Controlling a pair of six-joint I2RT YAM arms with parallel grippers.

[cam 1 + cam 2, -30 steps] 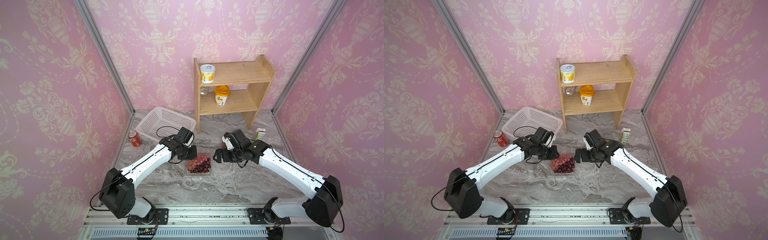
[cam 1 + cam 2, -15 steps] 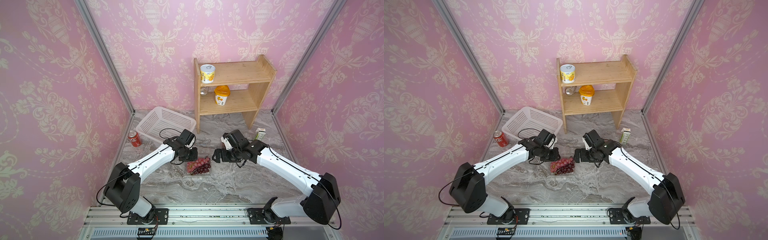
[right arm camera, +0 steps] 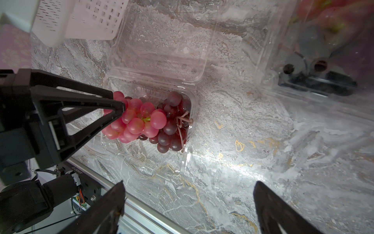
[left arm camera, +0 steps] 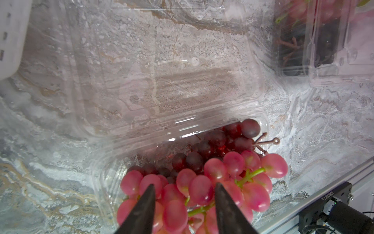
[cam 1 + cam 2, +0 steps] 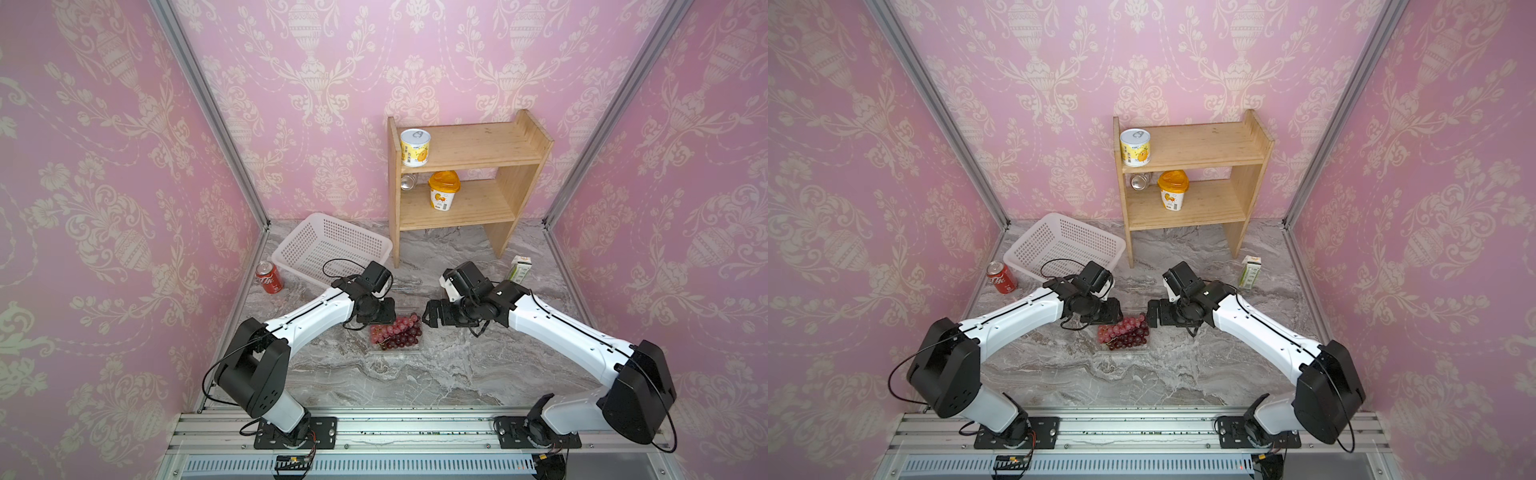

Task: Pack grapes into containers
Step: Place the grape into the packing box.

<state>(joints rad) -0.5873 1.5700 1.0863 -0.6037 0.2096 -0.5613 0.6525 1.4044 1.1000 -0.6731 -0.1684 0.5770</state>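
Count of containers: two clear clamshells on the table (image 5: pixel 374 374). The open one (image 3: pixel 145 154) had its lid (image 4: pixel 162 81) swung back. The second one (image 4: pixel 327 60) stood just beside it and was blurred in both wrist views.
Count of grapes (image 5: pixel 397 332): two bunches in the open container, one pink bunch (image 4: pixel 234 164) and one dark bunch (image 4: pixel 214 139). The two touched, and the pink lay partly over the dark. More pink and dark fruit showed through the second container, but the number could not be told.
Count of arms: two, one gripper each.
Left arm: the left gripper (image 4: pixel 184 185) was released, with its jaws parted. They straddled the top of the pink bunch, which rested in the tray. One fingertip (image 3: pixel 119 107) touched the pink fruit in the right wrist view.
Right arm: the right gripper (image 3: pixel 189 182) was spread wide and empty. It hung over bare table just beside the open container, apart from the fruit.
Position: in both top views the grapes (image 5: pixel 1124 332) lay between the two grippers.
Basket (image 5: pixel 332 249): one, white and perforated, near the back left corner.
Can (image 5: pixel 269 277): one, red, just beside the basket.
Shelf (image 5: pixel 469 145): one, wooden, with two levels.
Tin (image 5: pixel 415 147): one, yellow-labelled, on the upper level.
Tub (image 5: pixel 444 190): one, orange-lidded, on the lower level.
Carton (image 5: pixel 519 268): one, upright near the shelf foot.
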